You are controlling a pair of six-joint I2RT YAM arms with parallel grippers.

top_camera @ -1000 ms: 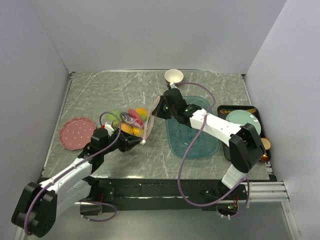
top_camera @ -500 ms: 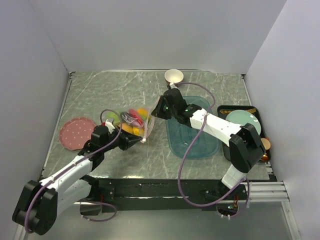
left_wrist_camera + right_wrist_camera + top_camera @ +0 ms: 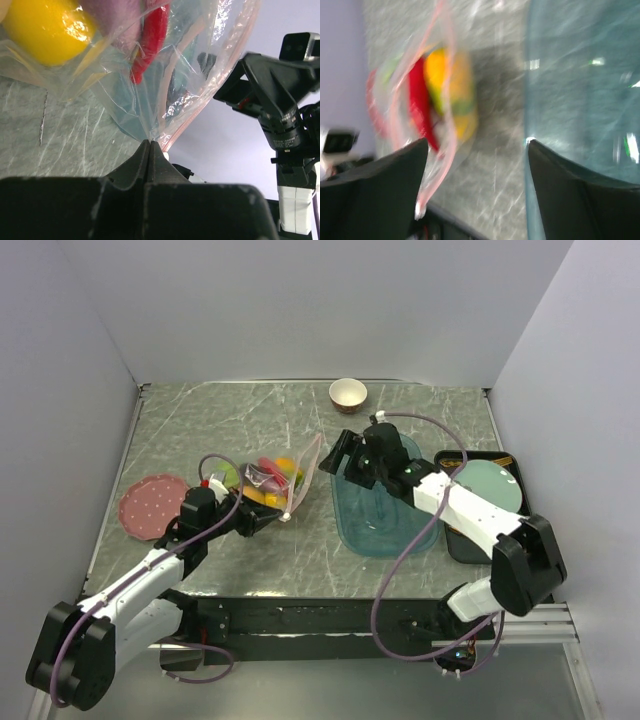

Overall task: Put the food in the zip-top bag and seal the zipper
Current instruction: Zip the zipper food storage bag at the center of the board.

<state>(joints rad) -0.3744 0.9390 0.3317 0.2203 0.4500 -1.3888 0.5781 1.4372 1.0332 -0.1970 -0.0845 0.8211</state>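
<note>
The zip-top bag [image 3: 272,480] lies left of centre, holding the food: a yellow lemon [image 3: 45,30], a red chili [image 3: 150,40] and green and orange pieces. Its pink zipper [image 3: 305,472] runs along the right edge. My left gripper [image 3: 270,520] is shut on the bag's near corner, the clear film pinched at the tips [image 3: 150,142]. My right gripper [image 3: 346,452] stands open just right of the zipper's far end, over the teal tray's left rim. In the blurred right wrist view, table and part of the bag show between its fingers [image 3: 385,185], with the rest of the bag [image 3: 437,100] off to their left.
A translucent teal tray [image 3: 385,515] lies right of the bag. A cream-and-brown bowl [image 3: 348,393] stands at the back. A pink dotted plate [image 3: 153,506] sits at the left. A black tray with a green plate [image 3: 487,485] is at the right edge.
My right gripper has opened, let go of the zipper's far end and drawn back to the right. My left gripper has closed on the bag's near corner.
</note>
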